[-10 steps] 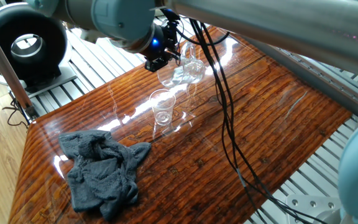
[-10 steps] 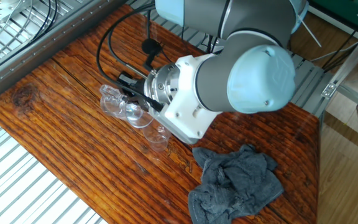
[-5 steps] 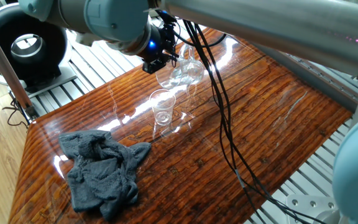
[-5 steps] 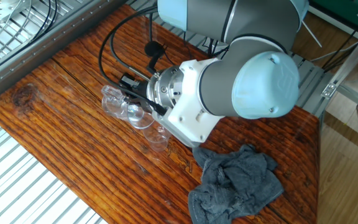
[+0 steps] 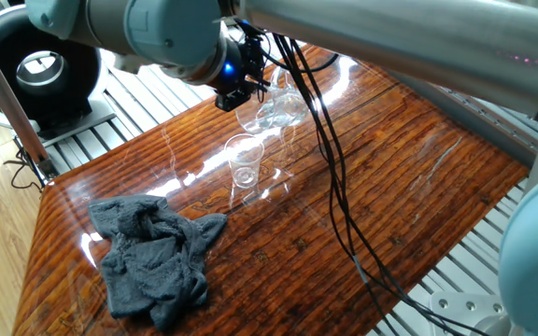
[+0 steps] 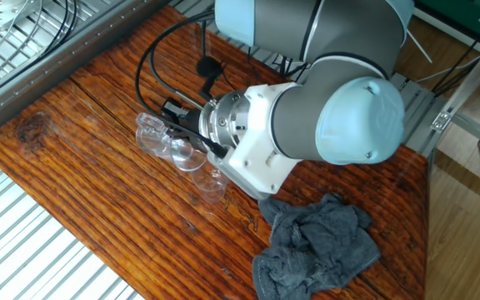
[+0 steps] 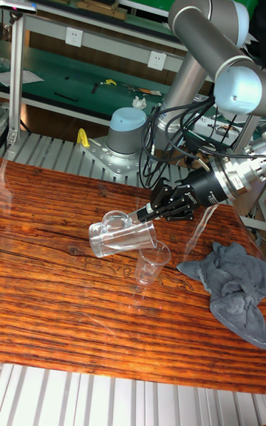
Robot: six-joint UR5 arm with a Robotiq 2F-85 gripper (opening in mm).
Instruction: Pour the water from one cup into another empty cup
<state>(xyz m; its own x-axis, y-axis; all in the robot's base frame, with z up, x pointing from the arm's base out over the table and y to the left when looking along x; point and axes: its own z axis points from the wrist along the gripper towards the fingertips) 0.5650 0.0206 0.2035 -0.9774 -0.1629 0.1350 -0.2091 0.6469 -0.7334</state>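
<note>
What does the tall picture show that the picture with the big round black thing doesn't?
Only the tall view shows the arm's round base, the green bench behind it, and the big cup tipped nearly flat, seen side on. Only the other view shows the black round device. Both show the small cup standing upright, the grey cloth, the gripper holding the big cup, and the wooden table.

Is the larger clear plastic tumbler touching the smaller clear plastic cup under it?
Cannot tell. In the tall fixed view the tilted tumbler overlaps the smaller cup's rim; no view shows contact or gap plainly.
</note>
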